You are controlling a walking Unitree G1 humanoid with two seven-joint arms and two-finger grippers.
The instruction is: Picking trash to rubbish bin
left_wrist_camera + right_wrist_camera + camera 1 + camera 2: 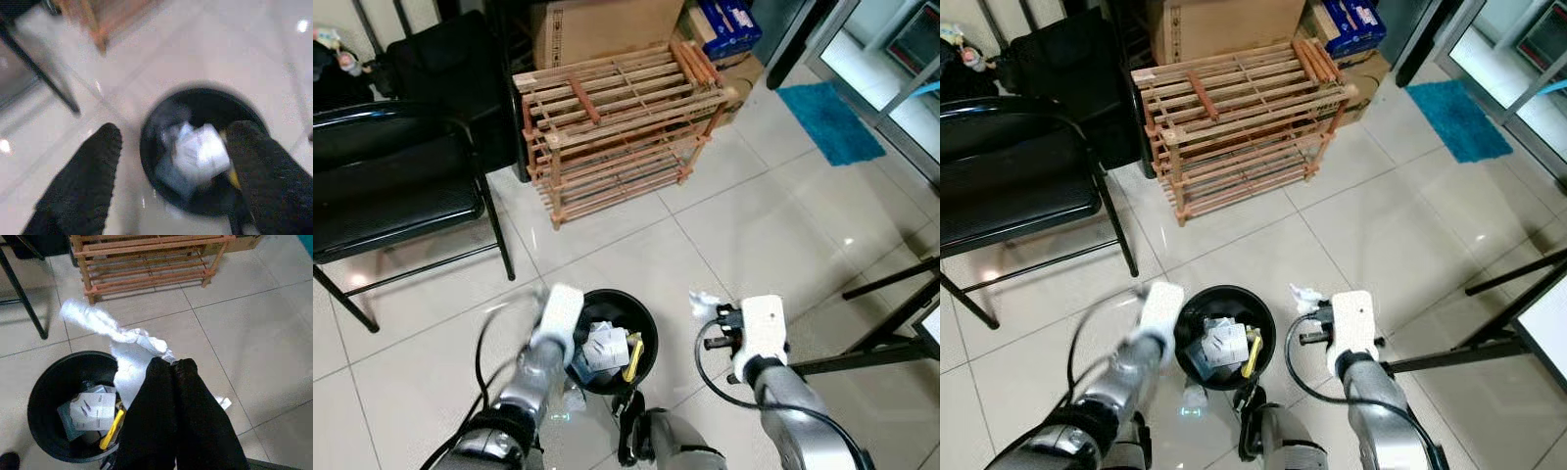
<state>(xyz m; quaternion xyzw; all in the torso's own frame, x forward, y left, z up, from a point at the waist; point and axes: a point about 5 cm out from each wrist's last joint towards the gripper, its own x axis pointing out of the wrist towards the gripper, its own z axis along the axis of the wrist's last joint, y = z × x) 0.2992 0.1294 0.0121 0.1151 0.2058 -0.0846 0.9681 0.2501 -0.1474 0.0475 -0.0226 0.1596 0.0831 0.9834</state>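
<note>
A round black rubbish bin (646,318) stands on the tiled floor just in front of me. It holds white paper scraps (604,345) and a yellow item (633,356). My left gripper (176,132) hovers open over the bin's left side with nothing between its fingers. My right gripper (171,365) is shut on a crumpled white tissue (105,325), held just right of the bin's rim; the same tissue (705,302) pokes out above the wrist. A small white bit of the tissue shows beside the right fingers.
A wooden slatted shoe rack (617,117) stands ahead, with cardboard boxes (607,29) behind it. A black folding chair (391,186) is at the left and black stand legs (886,343) at the right. A blue mat (830,117) lies far right.
</note>
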